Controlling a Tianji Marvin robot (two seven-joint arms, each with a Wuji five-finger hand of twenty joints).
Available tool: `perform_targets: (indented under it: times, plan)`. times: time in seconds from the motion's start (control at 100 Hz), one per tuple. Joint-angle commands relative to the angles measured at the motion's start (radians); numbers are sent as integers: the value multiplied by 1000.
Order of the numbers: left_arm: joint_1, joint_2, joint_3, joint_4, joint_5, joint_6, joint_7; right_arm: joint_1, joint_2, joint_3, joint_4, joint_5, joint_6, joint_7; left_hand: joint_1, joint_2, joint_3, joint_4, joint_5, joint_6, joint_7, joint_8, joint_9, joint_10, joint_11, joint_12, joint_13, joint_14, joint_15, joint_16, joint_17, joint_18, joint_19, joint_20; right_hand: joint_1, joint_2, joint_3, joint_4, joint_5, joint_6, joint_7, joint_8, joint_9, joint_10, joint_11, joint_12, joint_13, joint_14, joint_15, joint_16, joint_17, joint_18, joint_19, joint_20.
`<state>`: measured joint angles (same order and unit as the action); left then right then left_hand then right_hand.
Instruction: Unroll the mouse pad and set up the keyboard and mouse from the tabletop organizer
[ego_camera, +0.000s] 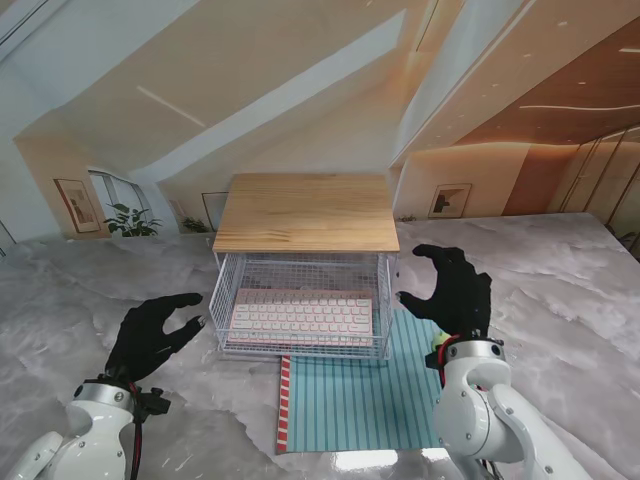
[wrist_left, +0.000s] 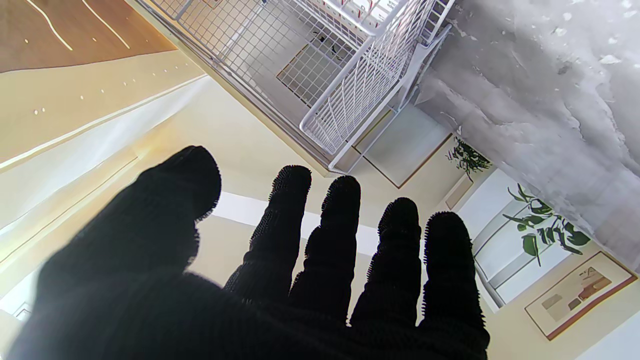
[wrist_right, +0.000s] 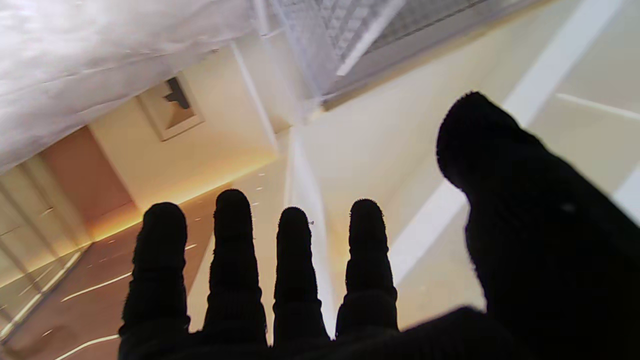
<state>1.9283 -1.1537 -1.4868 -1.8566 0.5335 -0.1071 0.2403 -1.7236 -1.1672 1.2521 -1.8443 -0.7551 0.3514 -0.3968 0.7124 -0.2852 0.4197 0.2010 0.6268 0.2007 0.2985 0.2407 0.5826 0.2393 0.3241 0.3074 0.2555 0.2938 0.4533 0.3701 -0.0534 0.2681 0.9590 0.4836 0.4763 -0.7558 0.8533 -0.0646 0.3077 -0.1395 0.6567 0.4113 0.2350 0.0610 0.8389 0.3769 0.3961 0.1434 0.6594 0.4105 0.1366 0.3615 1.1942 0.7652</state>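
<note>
At centre frame I see the keyboard (ego_camera: 300, 319) lying in the wire drawer (ego_camera: 300, 345) of the wood-topped organizer (ego_camera: 306, 212), with the striped mouse pad (ego_camera: 365, 395) flat on the table (ego_camera: 560, 300) just lower. My left hand (ego_camera: 150, 335) and right hand (ego_camera: 452, 290) flank the drawer, fingers (wrist_left: 292, 220) spread, holding nothing.

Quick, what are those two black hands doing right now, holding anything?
Left hand: open, fingers spread, holding nothing.
Right hand: open, fingers spread, holding nothing.
</note>
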Motion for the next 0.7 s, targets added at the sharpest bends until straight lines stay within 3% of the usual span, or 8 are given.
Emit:
perform_targets:
  times: [0.0,0.26,0.58,0.69]
  plan:
    - [5,-2,5,-8,1,-2,-9,33,-9,-25,-28,7,-25,27,7,30,-20,30,0,-1,-12,2,-9,4,-7,-14,-35,11,-5,-2,-16,-22,-13,-14,-1,19,19,16,1,19,-24,-10,19,-8,-15,-4,4,-15,-16,-9,5,-5,-21,24]
    - [6,-3,4,-12,3,5,-9,156,-10,-160,-22,72,-48,103,11,27,-20,30,-1,2,-15,2,-12,7,-7,-14,-38,11,-7,-3,-18,-23,-15,-15,4,14,71,16,89,108,-47,-31,170,15,-93,-15,92,-8,-81,-41,66,-24,-75,-61]
    - [1,-1,6,-20,8,27,-19,341,-13,-343,78,148,-45,227,12,13,-22,32,-1,5,-17,3,-14,10,-7,-14,-41,12,-6,-4,-19,-24,-15,-16,9,37,121,20,243,169,-87,-44,332,33,-162,-30,200,10,-114,-60,97,-10,-96,-140]
    - [-5,0,8,-24,6,36,-25,415,-19,-406,139,166,-39,251,14,13,-23,32,-3,8,-19,3,-16,11,-7,-14,-43,11,-7,-4,-20,-24,-17,-17,26,108,130,19,284,182,-101,-41,372,36,-181,-35,226,4,-120,-64,107,-24,-91,-163]
